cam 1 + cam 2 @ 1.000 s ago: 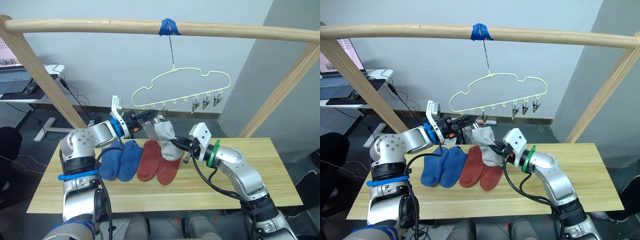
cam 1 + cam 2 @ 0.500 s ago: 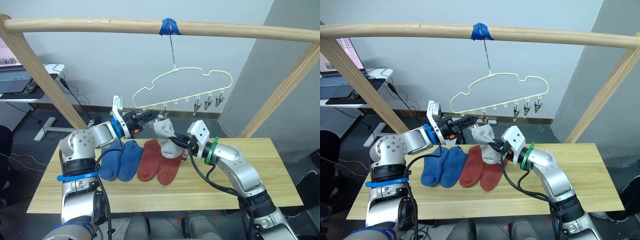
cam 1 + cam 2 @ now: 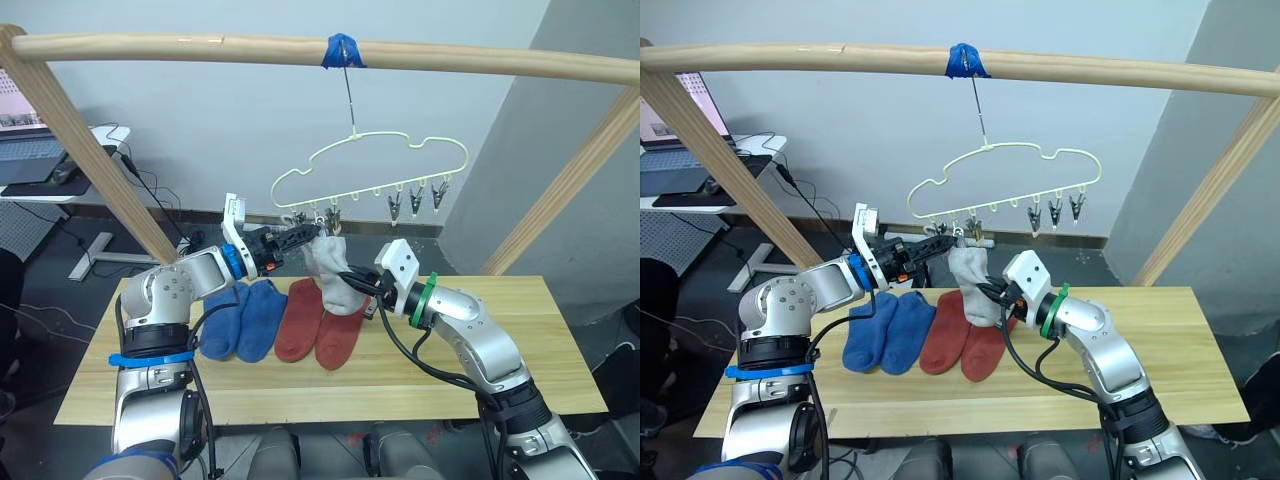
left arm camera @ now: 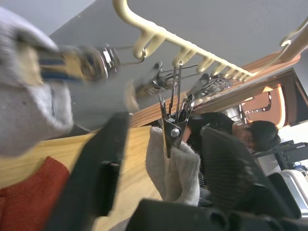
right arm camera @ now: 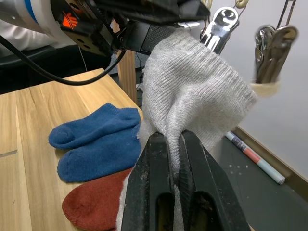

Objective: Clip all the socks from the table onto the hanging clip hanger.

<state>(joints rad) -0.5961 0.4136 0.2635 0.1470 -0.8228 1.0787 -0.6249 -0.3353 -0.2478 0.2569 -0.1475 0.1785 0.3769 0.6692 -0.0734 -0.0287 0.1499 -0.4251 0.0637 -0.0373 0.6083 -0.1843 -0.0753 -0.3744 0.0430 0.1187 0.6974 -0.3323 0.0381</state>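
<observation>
Grey sock is up off the table, held between both arms just below the clip hanger. Its top edge sits right at the leftmost grey clips of the hanger; left wrist view shows grey fabric caught under one clip, hanging from it. Can't tell from head views how firmly it's clipped.

R gripper has both black fingers pinched together on a fold of the grey sock, lower part, sock bunched above the fingers. L gripper reaches in from the left at clip height, fingers spread apart w/ the clip and sock top between them in the wrist view; looks parted, not gripping anything I can confirm.

On the table, left-centre: two blue socks side by side, then two rust-red socks side by side just to their right, touching. Red pair lies under the hanging grey sock.

Hanger hooks onto the wooden rail at a blue tape wrap. Three more clips hang empty at hanger's right end
</observation>
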